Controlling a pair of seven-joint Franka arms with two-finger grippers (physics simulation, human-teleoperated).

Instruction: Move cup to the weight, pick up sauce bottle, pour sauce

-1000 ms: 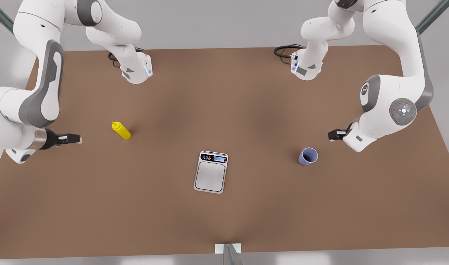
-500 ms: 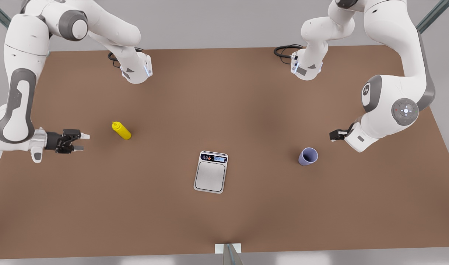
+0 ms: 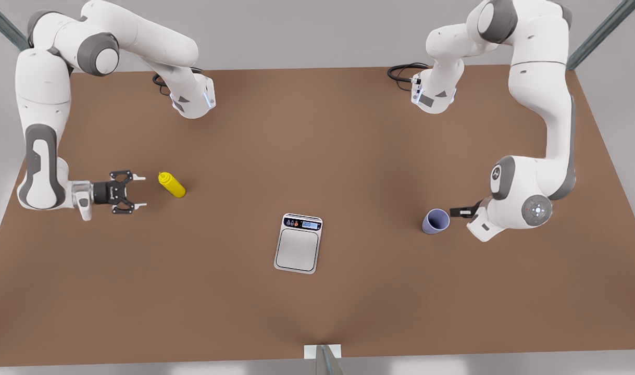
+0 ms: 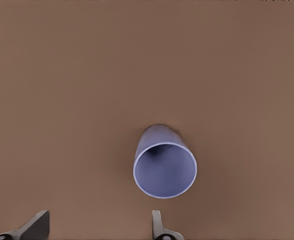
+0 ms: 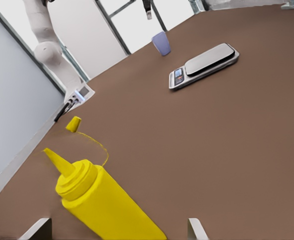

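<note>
The left tool (image 3: 460,211) sits at the front view's right, just beside the cup (image 3: 435,221). Its own camera looks down into the cup's (image 4: 164,162) dark mouth, with two fingertips (image 4: 156,225) spread apart at the picture's edge and nothing between them. The cup stands upright on the brown surface (image 3: 348,156), apart from the fingers, lying just ahead of the tool and a little off the middle of the gap. The scale (image 3: 298,242) lies flat near the middle of the surface, well apart from the cup, toward the front view's left of it, with its display strip at the far end.

The right tool (image 3: 135,192) is at the front view's left, held level and pointing toward the yellow bottle (image 3: 172,185), which stands near it but not touching. Its fingers (image 3: 138,178) are wide open and empty. In the right wrist view the bottle (image 5: 102,200) stands between the two spread fingertips (image 5: 37,229), nozzle up, close in front.

By the look of it, the cup comes first, and the left arm is plainly the nearer one. The move turns on this: the cup is just in front of the open left tool, so the tool likely needs a short advance and a slight sideways correction to straddle the wall before closing. The carry then runs toward the scale's steel plate.
</note>
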